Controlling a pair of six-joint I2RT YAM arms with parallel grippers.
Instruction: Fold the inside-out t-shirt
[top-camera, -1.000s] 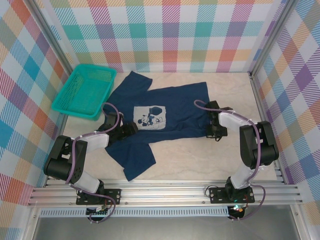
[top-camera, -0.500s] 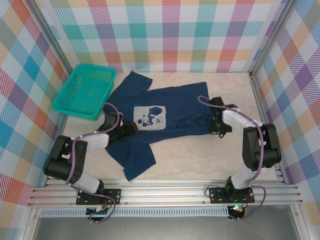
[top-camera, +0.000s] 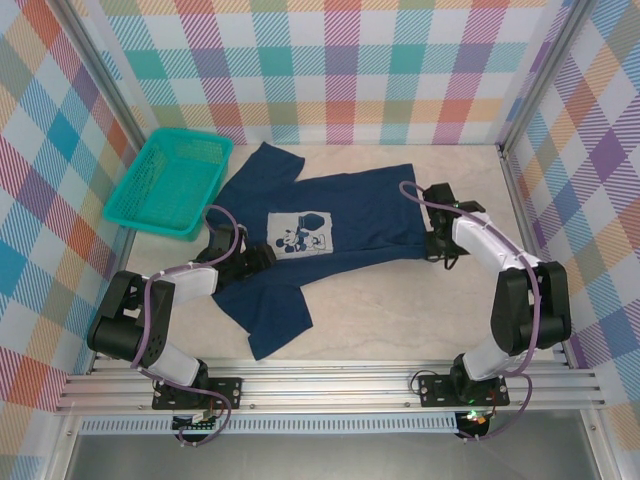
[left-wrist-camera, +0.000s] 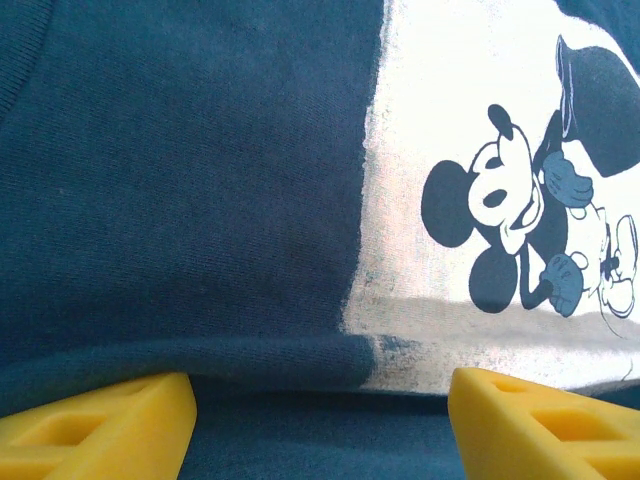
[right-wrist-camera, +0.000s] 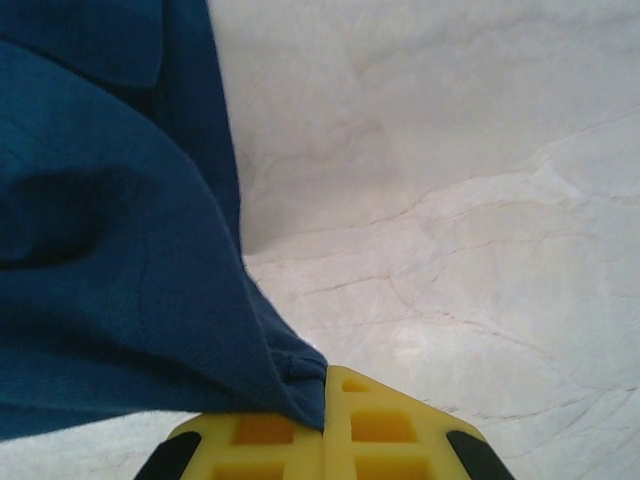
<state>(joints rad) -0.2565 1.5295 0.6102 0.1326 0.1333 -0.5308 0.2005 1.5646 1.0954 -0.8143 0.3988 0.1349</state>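
- The inside-out t-shirt is lying spread on the table, centre frame, print showing.
- The right gripper is pinching its edge, fingers together on cloth.
- The left gripper is resting on it, fingers apart.
- A teal basket is sitting upper left.

One t-shirt, one basket far left, one table, two grippers: left gripper, right gripper.

teal mesh basket tilted at the table's far-left corner
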